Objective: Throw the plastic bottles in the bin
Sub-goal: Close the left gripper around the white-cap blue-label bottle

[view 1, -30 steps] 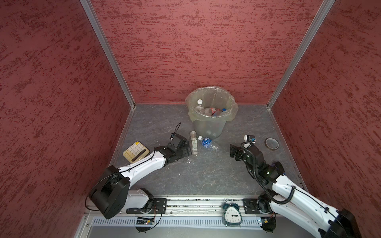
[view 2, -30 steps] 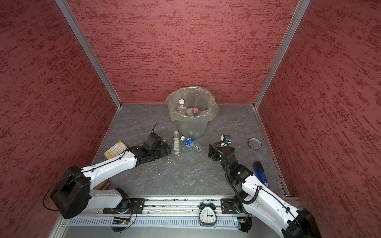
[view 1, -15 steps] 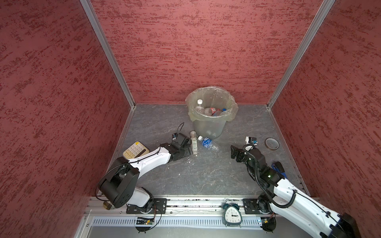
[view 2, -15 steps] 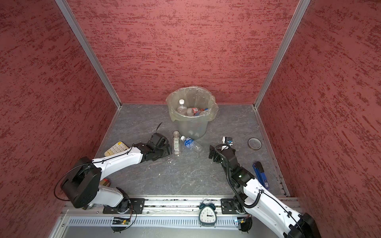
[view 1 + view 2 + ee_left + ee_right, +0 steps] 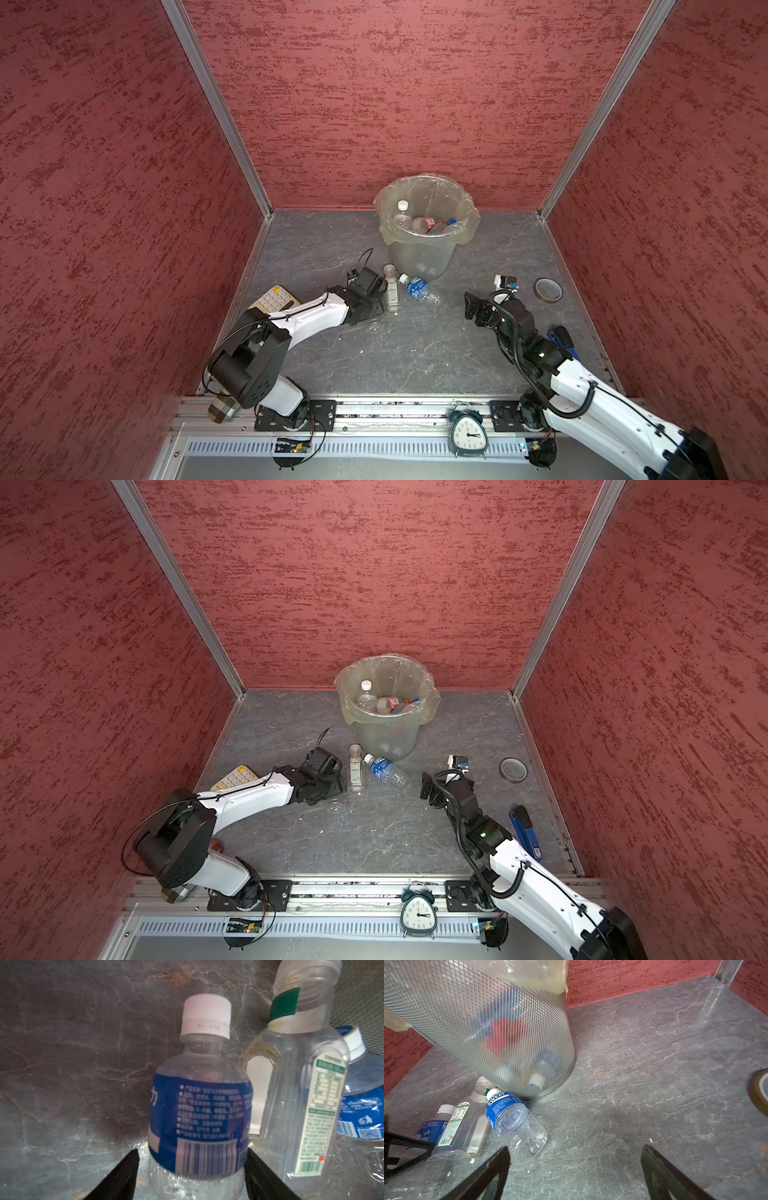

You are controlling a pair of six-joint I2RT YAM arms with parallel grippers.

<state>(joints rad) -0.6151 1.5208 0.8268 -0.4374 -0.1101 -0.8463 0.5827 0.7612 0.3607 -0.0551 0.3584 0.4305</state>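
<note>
A clear bottle with a blue label and white cap [image 5: 200, 1109] lies on the grey floor between the jaws of my left gripper [image 5: 191, 1152]. One finger [image 5: 257, 1169] touches its label, and a narrow gap remains at the other finger. In both top views the left gripper [image 5: 371, 301] hides this bottle. Beside it lie an uncapped bottle with a white-green label [image 5: 391, 289] and a blue-labelled bottle [image 5: 419, 289], both against the foot of the bin [image 5: 419, 257]. The bin holds several bottles [image 5: 424, 224]. My right gripper [image 5: 473, 305] hovers open and empty to the right of them.
A cream calculator [image 5: 274, 297] lies behind the left arm. A tape roll [image 5: 547, 289] and a blue tool [image 5: 563, 338] sit near the right wall. An alarm clock [image 5: 469, 434] stands on the front rail. Red walls close three sides.
The left arm's elbow has swung inward while its gripper stayed at the bottles, and its jaws have narrowed round the blue-labelled bottle. The right arm has barely moved.
</note>
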